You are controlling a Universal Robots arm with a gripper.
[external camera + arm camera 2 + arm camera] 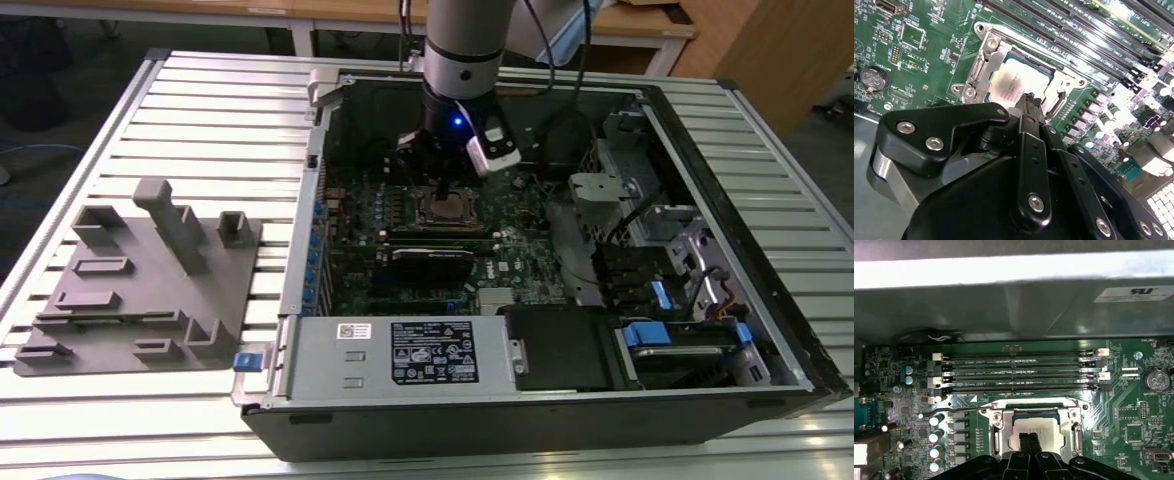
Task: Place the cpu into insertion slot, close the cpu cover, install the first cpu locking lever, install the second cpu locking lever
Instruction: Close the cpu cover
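Observation:
The cpu lies flat in the insertion slot on the green board, its dull silver top showing in both wrist views. The cpu cover, a silvery frame, lies down around the chip. My gripper reaches down into the open computer case and hangs right over the socket. Its black fingers are shut together, tips on or just above the chip's top. A thin metal lever runs along the board beside the socket.
Long memory slots run beside the socket, with the case wall just beyond. A black card and a power supply sit nearer the case front. A grey fixture stands on the table at the exterior view's left.

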